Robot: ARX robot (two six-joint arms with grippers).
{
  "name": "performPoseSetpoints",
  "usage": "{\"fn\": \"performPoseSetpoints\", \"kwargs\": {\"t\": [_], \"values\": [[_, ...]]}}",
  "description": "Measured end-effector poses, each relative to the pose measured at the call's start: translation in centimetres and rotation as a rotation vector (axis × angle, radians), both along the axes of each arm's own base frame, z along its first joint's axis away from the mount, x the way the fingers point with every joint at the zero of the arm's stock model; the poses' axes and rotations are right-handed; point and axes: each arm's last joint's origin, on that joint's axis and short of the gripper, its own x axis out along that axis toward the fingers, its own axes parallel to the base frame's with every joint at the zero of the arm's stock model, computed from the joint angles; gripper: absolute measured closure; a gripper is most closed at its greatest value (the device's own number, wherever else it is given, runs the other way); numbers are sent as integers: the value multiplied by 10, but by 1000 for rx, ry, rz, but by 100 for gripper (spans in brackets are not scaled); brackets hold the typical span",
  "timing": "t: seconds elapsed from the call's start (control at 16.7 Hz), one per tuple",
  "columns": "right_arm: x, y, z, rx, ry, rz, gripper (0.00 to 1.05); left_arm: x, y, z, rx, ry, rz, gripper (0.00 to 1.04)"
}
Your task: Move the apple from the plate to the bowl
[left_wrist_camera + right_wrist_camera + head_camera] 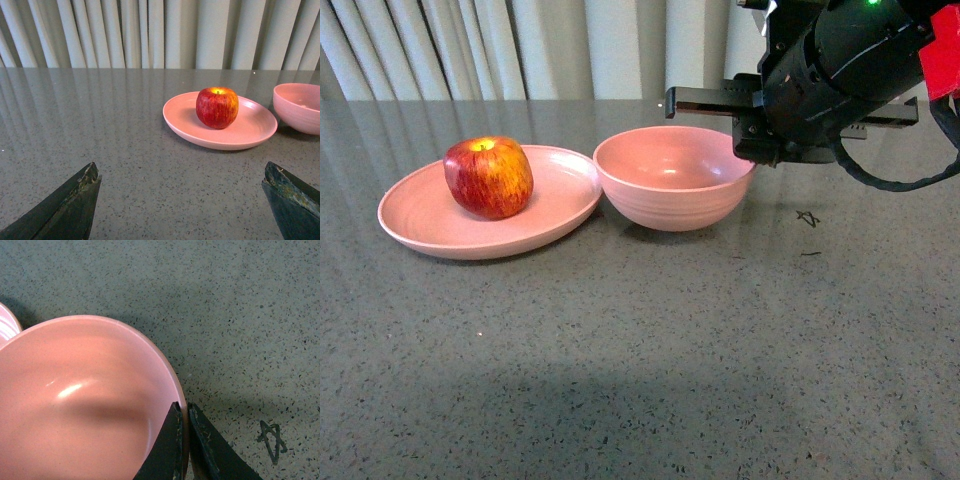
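Apple [488, 178] sits on the plate [565, 195], left in the scene, stem hollow up; not yet transferred. The bowl [665, 200] stands just right of the plate, rims almost touching. My right hand [184, 410] is clamped on the bowl's right rim, one finger inside and one outside, which I judge is to steady it. My left hand [181, 169] is spread apart and empty, facing the apple. Apple skin is glossy and streaked. Both dishes are smooth pink, the bowl faintly ridged. The surface [640, 350] is speckled grey.
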Motion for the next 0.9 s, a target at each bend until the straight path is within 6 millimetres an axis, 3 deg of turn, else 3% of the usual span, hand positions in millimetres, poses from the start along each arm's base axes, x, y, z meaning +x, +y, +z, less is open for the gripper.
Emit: {"fn": "performPoseSetpoints", "kwargs": {"t": [0.66,0.9], "values": [[1,1,-8,-5,13,2,102,0,0,0,0,0,0,7],[0,0,-11,-8,24,4,65,0,0,0,0,0,0,7]]}}
